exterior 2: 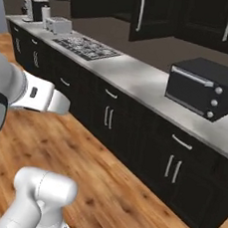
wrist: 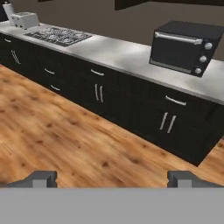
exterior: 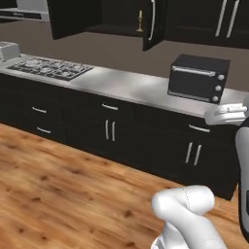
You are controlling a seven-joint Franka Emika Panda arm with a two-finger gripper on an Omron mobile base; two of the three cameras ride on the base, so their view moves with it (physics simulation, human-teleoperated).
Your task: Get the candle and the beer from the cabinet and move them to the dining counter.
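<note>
Glossy white rounded arm links, dark joints, small dark end effector (wrist: 112,178) fingertips.

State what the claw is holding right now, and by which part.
Nothing is held. In the hand view the claw is open, its fingertips wide apart with only floor between them. The candle stands in the open cabinet.

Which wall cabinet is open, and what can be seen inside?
The cabinet above the counter, right of the gas hob: its doors are swung open and the candle stands inside; its neighbours are closed.
</note>
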